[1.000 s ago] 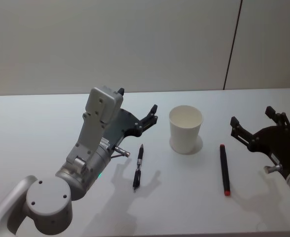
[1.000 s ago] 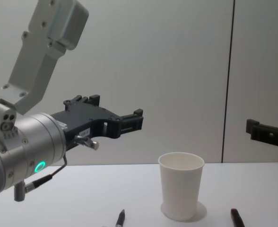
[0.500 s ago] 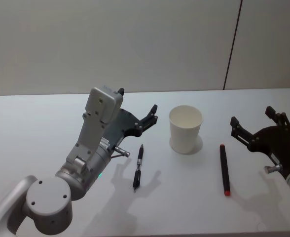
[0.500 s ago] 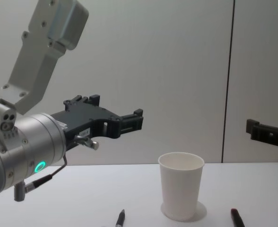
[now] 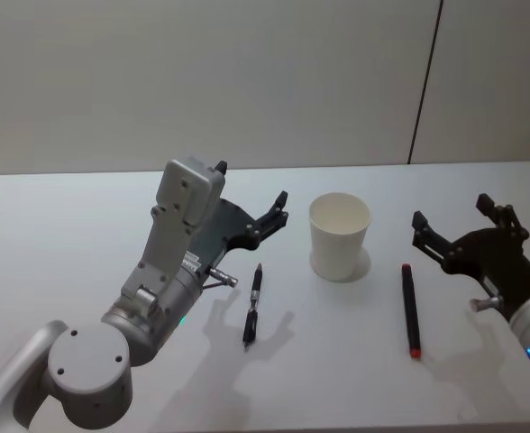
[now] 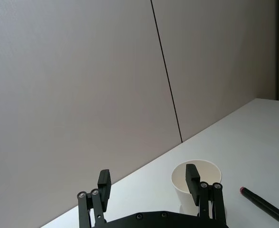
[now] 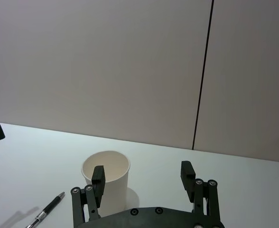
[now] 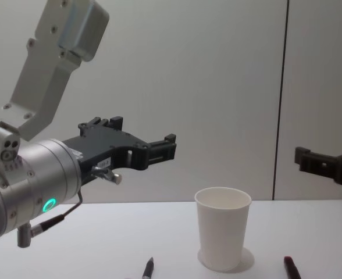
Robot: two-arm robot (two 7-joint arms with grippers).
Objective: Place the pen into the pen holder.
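Note:
The pen holder [image 5: 340, 236], a white paper cup, stands upright mid-table, also in the chest view [image 8: 222, 232]. A black and silver pen [image 5: 253, 305] lies to its left. A black pen with a red end [image 5: 409, 308] lies to its right. My left gripper [image 5: 251, 182] hovers open above the table, left of the cup and behind the silver pen. My right gripper [image 5: 450, 210] is open, raised just right of the red-ended pen. The left wrist view shows open fingers [image 6: 104, 183], the cup [image 6: 210, 172] and the red-ended pen [image 6: 265, 204]. The right wrist view shows the cup [image 7: 112, 180] and the silver pen [image 7: 47, 211].
The white table [image 5: 67, 234] runs back to a plain grey wall with a dark vertical seam [image 5: 425, 81]. Bare tabletop lies in front of both pens and at the far left.
My right gripper has shifted a little to the left, toward the red-ended pen and the cup. The left arm, the cup and both pens have stayed put.

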